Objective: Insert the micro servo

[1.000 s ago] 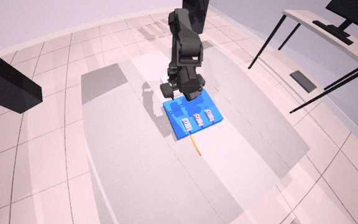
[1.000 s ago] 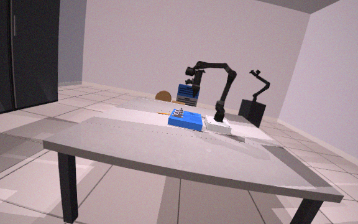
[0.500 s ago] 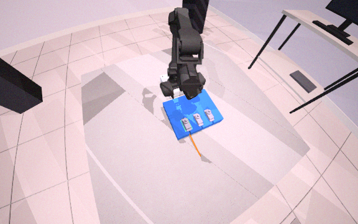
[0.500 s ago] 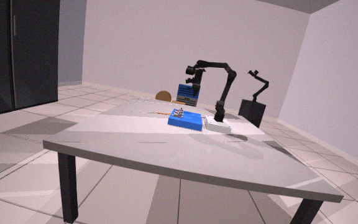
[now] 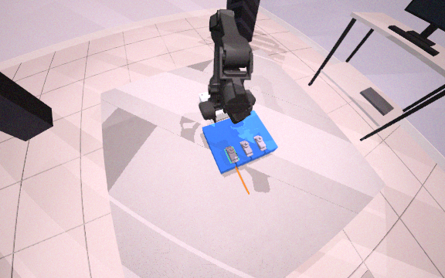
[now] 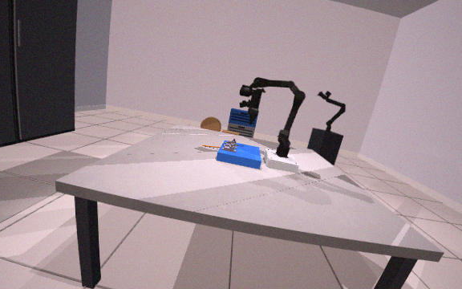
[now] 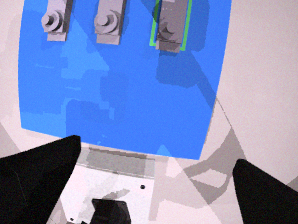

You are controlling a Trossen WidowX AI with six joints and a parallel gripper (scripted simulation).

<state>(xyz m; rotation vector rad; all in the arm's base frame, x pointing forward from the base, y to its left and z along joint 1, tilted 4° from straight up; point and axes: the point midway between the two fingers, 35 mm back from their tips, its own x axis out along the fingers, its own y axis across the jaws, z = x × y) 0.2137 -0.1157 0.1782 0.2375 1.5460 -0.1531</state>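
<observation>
The blue deck [image 5: 222,135] [image 6: 239,157] [image 7: 120,110] lies on the table in front of the arm's base. A grey micro servo [image 5: 231,154] [image 7: 172,19] sits inside the green-marked pocket with its shaft up. Its orange cable [image 5: 242,181] [image 6: 211,146] runs straight out over the deck's edge onto the table. Two more servos [image 5: 246,147] [image 5: 260,142] [image 7: 109,18] [image 7: 59,16] sit in the pockets beside it. My gripper [image 5: 224,113] [image 6: 252,117] [image 7: 160,157] is open and empty. It hangs well above the deck's edge nearest the base, apart from the servo.
The arm stands on a white base plate [image 6: 281,162] [image 7: 113,183] next to the deck. A second arm on a black box [image 6: 327,140], a blue crate [image 6: 242,120] and a brown disc [image 6: 211,122] stand beyond the table. A desk with a monitor [image 5: 408,46] is at the right.
</observation>
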